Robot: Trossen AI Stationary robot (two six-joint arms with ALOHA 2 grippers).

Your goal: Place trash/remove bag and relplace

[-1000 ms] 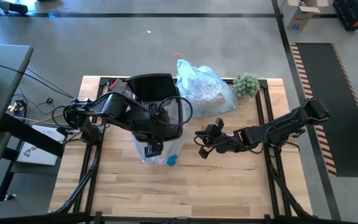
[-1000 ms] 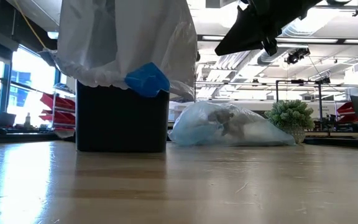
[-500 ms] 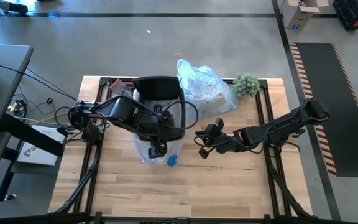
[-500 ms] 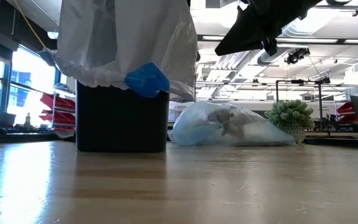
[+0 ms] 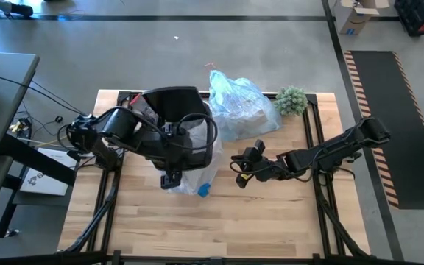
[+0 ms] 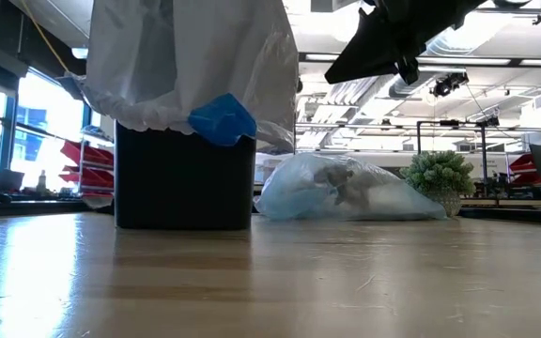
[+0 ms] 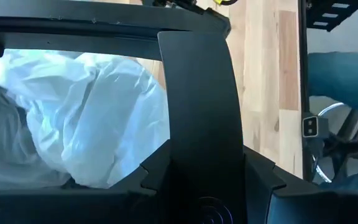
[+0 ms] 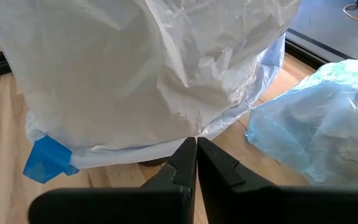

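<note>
Item 1: black rectangular plastic bin (image 6: 184, 178), standing upright toward the rear of the light wooden slatted bench (image 5: 219, 221). Draped over its rim and down its outside is a whitish translucent plastic liner (image 6: 191, 61) carrying a blue tab (image 6: 222, 119).

Item 2: large thin translucent light-blue plastic bag (image 5: 238, 107), crinkled and filled, with brown scraps showing through. It lies on the bench just beside the bin, on the side toward the right arm.

Item 3: small green bushy plant (image 5: 291, 100), next to the blue bag at the bench's rear edge.

Item 4: left claw (image 5: 171, 177), closed on the bin's black lid frame, holding it up above the lined bin.

Item 5: right claw (image 8: 196, 155), fingers pressed together, holding nothing, raised above the bench. It points at the liner-covered bin; the blue bag lies near it, apart, toward the bench's rear.
</note>
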